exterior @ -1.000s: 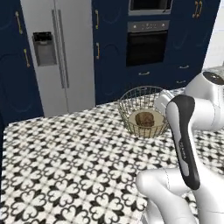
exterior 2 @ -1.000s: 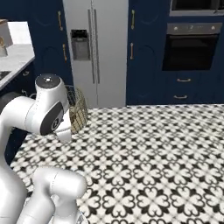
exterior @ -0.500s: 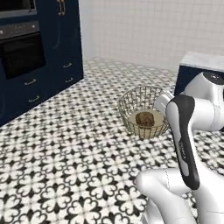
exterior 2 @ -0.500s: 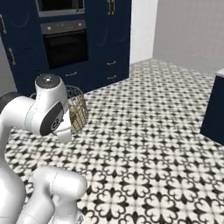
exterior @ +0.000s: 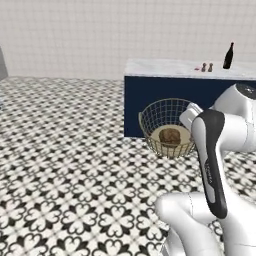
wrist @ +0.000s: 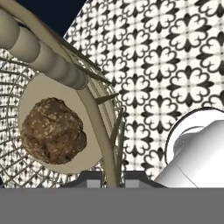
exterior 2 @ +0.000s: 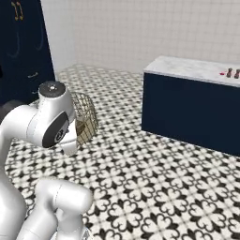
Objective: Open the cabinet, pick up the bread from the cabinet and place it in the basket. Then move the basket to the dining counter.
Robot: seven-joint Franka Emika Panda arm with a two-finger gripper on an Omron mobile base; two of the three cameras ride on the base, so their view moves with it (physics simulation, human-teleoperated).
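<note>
The dining counter (exterior: 172, 100) stood behind the basket (exterior: 166, 128). The basket hung upright above the tiled floor (exterior: 75, 165), open mouth upward, tapering toward its base. The gripper (wrist: 113, 179) was pinched on the basket's rim wire. The bread (wrist: 53, 130), roundish without clear long axis, rested on the basket's bottom.

A dark bottle (exterior: 228, 55) stands at the upper right of the left base view, with two small shakers (exterior: 207, 67) just left of it. Black-and-white patterned floor tiles (exterior: 70, 165) fill the lower left.
</note>
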